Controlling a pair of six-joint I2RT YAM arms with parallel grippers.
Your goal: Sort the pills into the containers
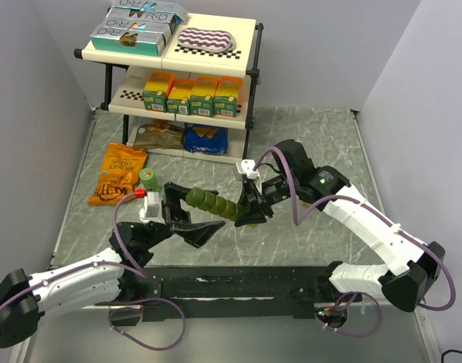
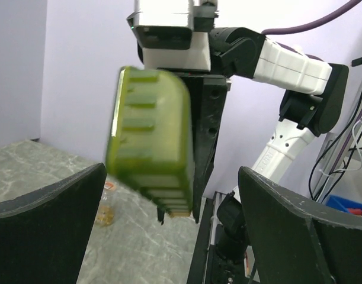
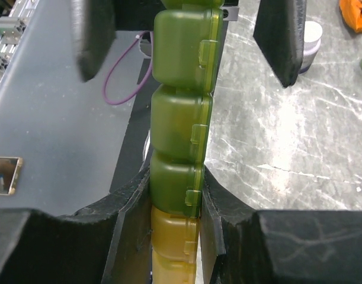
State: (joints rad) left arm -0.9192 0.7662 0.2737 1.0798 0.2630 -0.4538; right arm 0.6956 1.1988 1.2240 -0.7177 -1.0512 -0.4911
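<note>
The containers (image 1: pixel 215 203) are one strip of joined compartments, lifted off the table (image 1: pixel 306 136) near the middle of the overhead frame and slanting from upper left down to lower right. In the right wrist view six compartments (image 3: pixel 178 118) show: four green up the centre and two yellow at the bottom edge.

The right gripper (image 1: pixel 253 214) is clamped on the strip's lower-right part. Its two fingers (image 3: pixel 130 201) press either side where green meets yellow.

The left gripper (image 1: pixel 187 215) stands spread wide, holding nothing. The strip's dark green end (image 2: pixel 151 142) hangs between its two fingers (image 2: pixel 50 213), apart from both.

Left of the strip stands one green bottle (image 1: pixel 149 178), with one orange snack bag (image 1: pixel 119 175) lying beside it further left. One white-capped bottle (image 3: pixel 311 38) shows at the upper right of the right wrist view.

At the top of the overhead frame is a shelf rack (image 1: pixel 249 45). Its middle shelf carries four green-and-orange cartons (image 1: pixel 193 94) in a row. One zigzag-patterned pouch (image 1: pixel 204 38) lies on top, and two bags (image 1: pixel 206 138) sit underneath on the bottom shelf.
</note>
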